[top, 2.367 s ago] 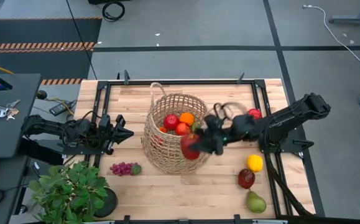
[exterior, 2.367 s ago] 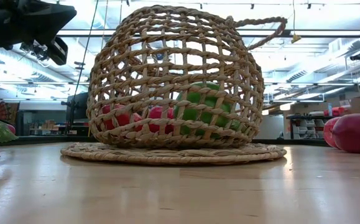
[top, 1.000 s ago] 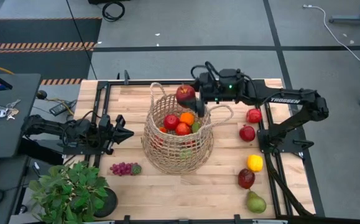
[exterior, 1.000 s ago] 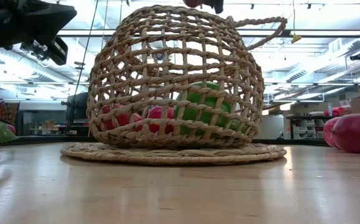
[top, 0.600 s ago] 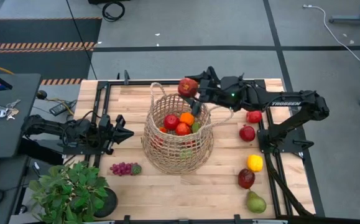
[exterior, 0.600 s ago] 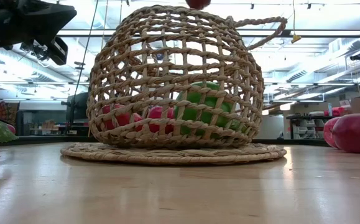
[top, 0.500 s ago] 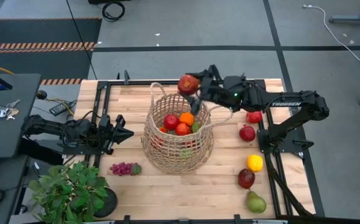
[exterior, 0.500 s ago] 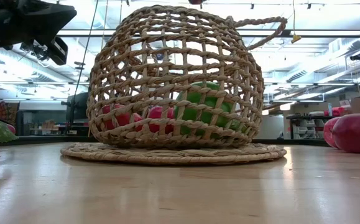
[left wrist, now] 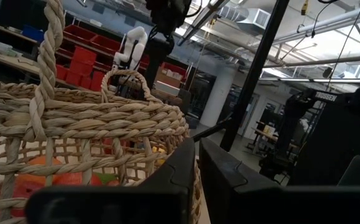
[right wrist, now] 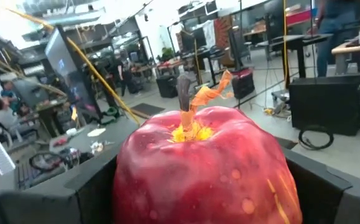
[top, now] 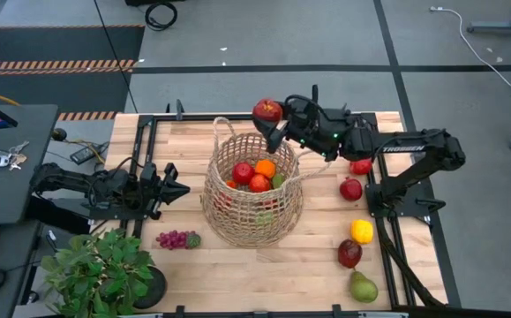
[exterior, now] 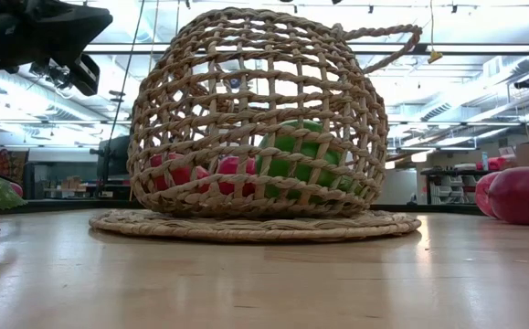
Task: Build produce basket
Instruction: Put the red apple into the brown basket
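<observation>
The tan straw basket (top: 253,190) stands mid-table and fills the low view (exterior: 255,119); red apples, an orange and a green fruit lie in it. My right gripper (top: 270,117) is shut on a red apple (top: 267,110), high over the basket's far rim. My left gripper (top: 177,189) is shut and empty, level, just left of the basket; its wrist view shows the basket's wall (left wrist: 80,124). Purple grapes (top: 176,238) lie on the table near the basket's left front. My right gripper pinches the red apple between its two fingers, one on each of two opposite sides (right wrist: 127,186). The fingers come from the table's right, about level. The apple (right wrist: 204,168) sits upright, stem up, lifted clear above the basket.
On the table's right lie two dark red fruits (top: 360,165) (top: 351,188), a yellow pepper (top: 362,230), a dark red apple (top: 350,253) and a pear (top: 363,287). A potted green plant (top: 101,269) stands at the near left corner.
My right gripper, still shut on the red apple, has risen and gone a good way toward the table's far edge. The apple has left the top of the low view.
</observation>
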{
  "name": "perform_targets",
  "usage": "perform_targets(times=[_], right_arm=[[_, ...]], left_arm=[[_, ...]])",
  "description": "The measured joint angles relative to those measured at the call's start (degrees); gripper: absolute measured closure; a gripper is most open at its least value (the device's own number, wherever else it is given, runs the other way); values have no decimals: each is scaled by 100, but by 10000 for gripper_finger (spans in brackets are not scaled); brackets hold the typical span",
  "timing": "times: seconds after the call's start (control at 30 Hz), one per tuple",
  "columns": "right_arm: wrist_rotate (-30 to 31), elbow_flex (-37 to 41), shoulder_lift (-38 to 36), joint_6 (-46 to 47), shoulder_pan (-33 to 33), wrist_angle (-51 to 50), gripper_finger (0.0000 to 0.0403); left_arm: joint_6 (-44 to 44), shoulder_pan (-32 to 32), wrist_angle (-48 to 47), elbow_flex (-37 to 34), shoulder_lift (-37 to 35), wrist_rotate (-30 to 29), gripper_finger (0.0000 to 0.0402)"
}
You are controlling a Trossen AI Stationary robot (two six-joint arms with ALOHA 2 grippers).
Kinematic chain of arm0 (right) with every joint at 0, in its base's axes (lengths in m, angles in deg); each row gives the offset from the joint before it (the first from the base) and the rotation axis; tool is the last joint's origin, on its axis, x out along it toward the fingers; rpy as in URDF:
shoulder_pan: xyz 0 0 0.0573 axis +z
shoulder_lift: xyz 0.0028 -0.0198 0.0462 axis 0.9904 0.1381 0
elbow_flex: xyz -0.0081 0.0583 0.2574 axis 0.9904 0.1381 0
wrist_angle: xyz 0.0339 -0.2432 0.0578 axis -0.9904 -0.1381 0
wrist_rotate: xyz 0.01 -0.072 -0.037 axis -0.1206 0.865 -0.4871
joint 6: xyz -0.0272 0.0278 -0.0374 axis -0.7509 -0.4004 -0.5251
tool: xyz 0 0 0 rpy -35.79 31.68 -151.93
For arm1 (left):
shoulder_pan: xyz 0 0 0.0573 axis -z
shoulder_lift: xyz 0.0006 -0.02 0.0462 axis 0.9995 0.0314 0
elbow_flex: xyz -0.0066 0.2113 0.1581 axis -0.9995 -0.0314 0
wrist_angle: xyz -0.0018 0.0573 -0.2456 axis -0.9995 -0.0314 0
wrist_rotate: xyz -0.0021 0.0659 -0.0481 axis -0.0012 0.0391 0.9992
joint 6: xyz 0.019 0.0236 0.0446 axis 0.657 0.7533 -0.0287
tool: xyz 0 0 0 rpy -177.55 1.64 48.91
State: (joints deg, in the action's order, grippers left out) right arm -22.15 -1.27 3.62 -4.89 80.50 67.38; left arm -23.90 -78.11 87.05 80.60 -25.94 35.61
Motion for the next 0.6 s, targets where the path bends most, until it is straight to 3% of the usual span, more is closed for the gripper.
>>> perform_targets(times=[0.4,0.6], right_arm=[[-54,-2,806,503,4,645,54],[-89,-292,941,538,4,287,54]], left_arm=[[-2,0,-13,0,0,2,374],[0,2,-14,2,-1,-1,375]])
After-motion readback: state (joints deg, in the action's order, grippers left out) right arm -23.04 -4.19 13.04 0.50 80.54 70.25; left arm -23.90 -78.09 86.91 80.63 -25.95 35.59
